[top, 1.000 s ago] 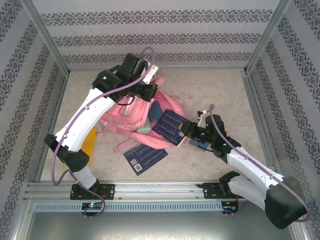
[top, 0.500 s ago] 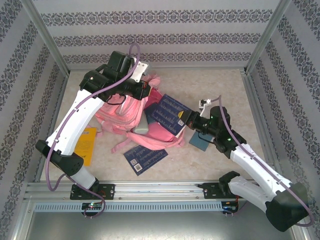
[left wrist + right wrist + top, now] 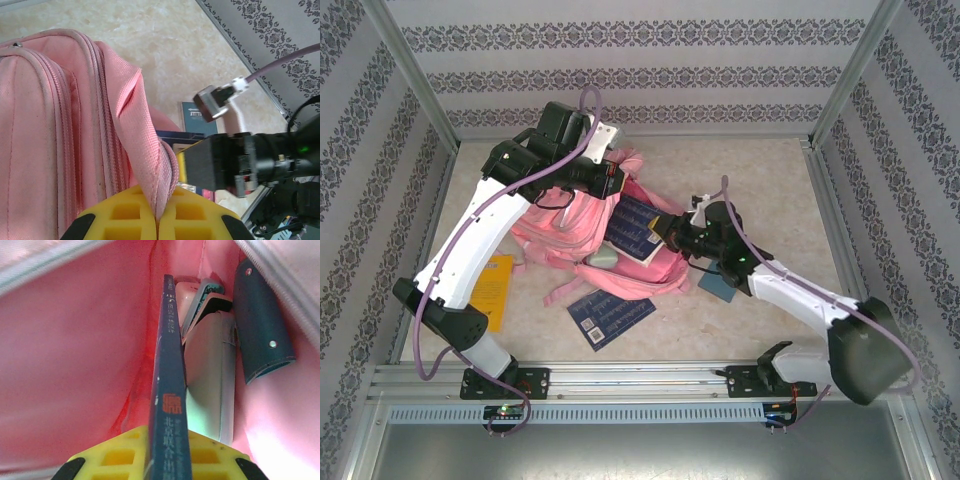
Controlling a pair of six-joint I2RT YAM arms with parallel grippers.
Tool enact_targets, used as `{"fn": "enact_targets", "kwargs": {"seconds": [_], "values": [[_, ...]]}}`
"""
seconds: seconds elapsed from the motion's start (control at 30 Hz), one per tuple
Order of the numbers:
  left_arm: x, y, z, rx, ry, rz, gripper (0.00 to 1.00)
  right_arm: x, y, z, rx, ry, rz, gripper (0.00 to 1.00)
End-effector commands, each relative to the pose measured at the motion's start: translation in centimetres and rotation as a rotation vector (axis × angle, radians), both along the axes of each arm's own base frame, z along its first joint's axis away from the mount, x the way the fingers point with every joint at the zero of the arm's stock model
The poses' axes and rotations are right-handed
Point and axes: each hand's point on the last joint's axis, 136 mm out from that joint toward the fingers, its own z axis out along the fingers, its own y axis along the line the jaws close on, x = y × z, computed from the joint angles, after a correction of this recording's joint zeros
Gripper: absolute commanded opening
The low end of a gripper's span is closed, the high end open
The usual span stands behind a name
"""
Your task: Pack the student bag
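A yellow booklet (image 3: 500, 290) lies at the table's (image 3: 760, 170) left side. A dark blue book (image 3: 610, 317) lies near the front, with a small teal book (image 3: 718, 285) farther right.

There is one pink backpack (image 3: 560, 235). The dark blue books are two: the first book (image 3: 638, 228) at the backpack's mouth, the second book (image 3: 610, 315) at 6 o'clock from it. One yellow booklet (image 3: 498, 290) is at 8 o'clock, one small teal book (image 3: 720, 283) at 4 o'clock. One pale-green case (image 3: 602, 258) is at the mouth.
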Motion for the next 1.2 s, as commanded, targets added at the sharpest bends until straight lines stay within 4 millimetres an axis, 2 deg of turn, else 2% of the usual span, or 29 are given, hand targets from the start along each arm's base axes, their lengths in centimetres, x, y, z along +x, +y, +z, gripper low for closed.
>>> {"fn": "enact_targets", "kwargs": {"seconds": [0.0,0.13,0.23,0.37,0.5,0.53,0.6,0.63,0.7,0.8,0.93,1.17], "values": [[0.9,-1.5,5.3,-0.156,-0.154,-0.037,0.00,2.9,1.3,4.7,0.143,-0.110,-0.071,0.00],[0.8,-1.8,5.0,-0.173,-0.137,-0.040,0.00,5.0,3.4,3.8,0.147,-0.091,-0.089,0.00],[0.9,-2.3,4.6,-0.205,-0.118,-0.045,0.00,6.9,5.1,2.4,0.128,-0.077,-0.108,0.00],[0.7,-2.3,4.3,-0.212,-0.110,-0.046,0.00,10.4,6.8,0.0,0.125,-0.042,-0.164,0.00],[0.6,-2.3,4.1,-0.207,-0.111,-0.052,0.00,14.0,9.5,-1.1,0.151,-0.054,-0.188,0.00],[0.6,-2.2,4.1,-0.205,-0.110,-0.051,0.00,14.5,10.3,-1.5,0.139,-0.055,-0.175,0.07],[0.8,-2.3,3.6,-0.198,-0.104,-0.051,0.00,15.4,11.6,-2.5,0.114,-0.055,-0.167,0.29],[0.9,-2.4,3.3,-0.195,-0.101,-0.052,0.00,15.7,11.9,-3.0,0.105,-0.051,-0.169,0.36],[1.1,-2.6,3.1,-0.195,-0.095,-0.053,0.00,16.0,12.3,-3.7,0.093,-0.046,-0.158,0.47],[1.6,-2.8,2.7,-0.190,-0.087,-0.052,0.00,15.5,11.8,-3.3,0.075,-0.077,-0.141,0.58],[2.5,-2.7,2.5,-0.173,-0.096,-0.032,0.00,13.8,10.6,-1.7,-0.007,-0.162,-0.083,0.67],[4.6,-1.6,1.2,-0.170,-0.073,0.034,0.00,10.4,7.7,-2.4,-0.182,-0.199,-0.013,0.75]]}}
